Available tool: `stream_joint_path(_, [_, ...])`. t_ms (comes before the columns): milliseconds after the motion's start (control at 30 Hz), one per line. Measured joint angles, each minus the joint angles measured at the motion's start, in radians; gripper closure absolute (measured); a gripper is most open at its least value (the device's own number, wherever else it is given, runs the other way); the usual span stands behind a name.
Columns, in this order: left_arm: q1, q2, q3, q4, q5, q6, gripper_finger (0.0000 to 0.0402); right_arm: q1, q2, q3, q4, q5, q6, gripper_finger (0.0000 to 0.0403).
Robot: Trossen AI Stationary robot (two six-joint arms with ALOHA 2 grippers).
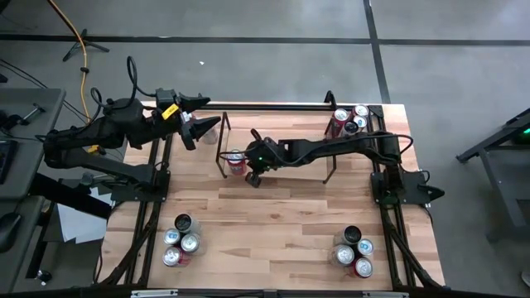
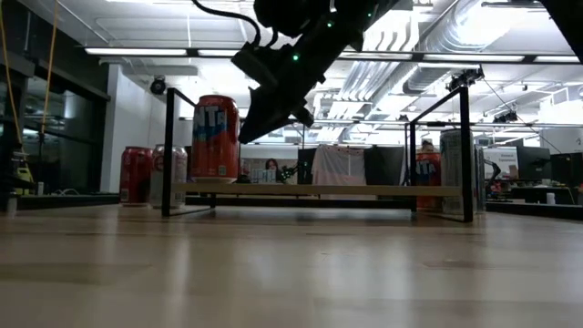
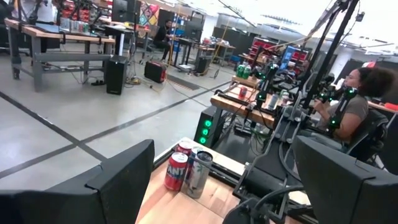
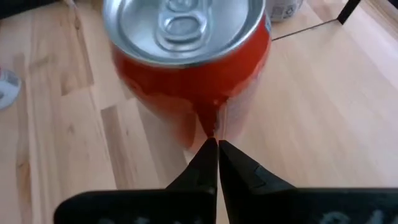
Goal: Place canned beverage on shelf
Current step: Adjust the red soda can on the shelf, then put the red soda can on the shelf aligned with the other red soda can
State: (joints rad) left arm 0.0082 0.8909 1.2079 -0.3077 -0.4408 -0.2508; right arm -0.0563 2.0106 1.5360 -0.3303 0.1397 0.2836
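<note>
A can [image 2: 215,138] already stands on the shelf [image 2: 319,189]; the right end effector [image 4: 217,146], pressed together and empty, sits just beside it.

Grey concrete floor [image 1: 273,21] — ceiling strip lights [image 2: 155,52]

Glossy red metal can [image 4: 186,68], smooth pale wood table [image 1: 281,223] — thin black metal shelf [image 2: 319,189]

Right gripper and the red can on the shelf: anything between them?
Nothing. In the right wrist view the right gripper, fingers shut, points at the red can with only the shelf top's clear surface between; whether the tips touch the can is unclear.
</note>
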Motion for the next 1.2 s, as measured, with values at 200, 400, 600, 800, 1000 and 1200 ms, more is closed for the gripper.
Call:
stream_joint_path(200, [0.000, 0.000, 0.000, 0.016, -0.001, 0.009, 0.0064, -0.002, 0.001, 0.000, 0.028, 0.008, -0.013, 0.0403])
stream_joint_path(400, [0.000, 0.000, 0.000, 0.016, -0.001, 0.019, 0.0064, -0.002, 0.001, 0.000, 0.074, 0.008, -0.015, 0.0403])
stream_joint_path(600, [0.000, 0.000, 0.000, 0.015, -0.001, 0.019, 0.0064, -0.004, 0.001, 0.000, 0.102, 0.008, -0.022, 0.0403])
stream_joint_path(800, [0.000, 0.000, 0.000, 0.015, -0.001, 0.019, 0.0064, -0.006, -0.013, 0.000, 0.068, 0.007, -0.086, 0.0403])
stream_joint_path(1000, [0.000, -0.010, 0.000, 0.010, 0.007, 0.028, 0.0064, -0.024, -0.136, 0.000, -0.139, -0.001, -0.140, 0.0403])
stream_joint_path(1200, [-0.001, -0.008, 0.000, -0.040, 0.172, 0.100, 0.0064, -0.038, -0.313, -0.011, -0.336, 0.042, -0.172, 0.0403])
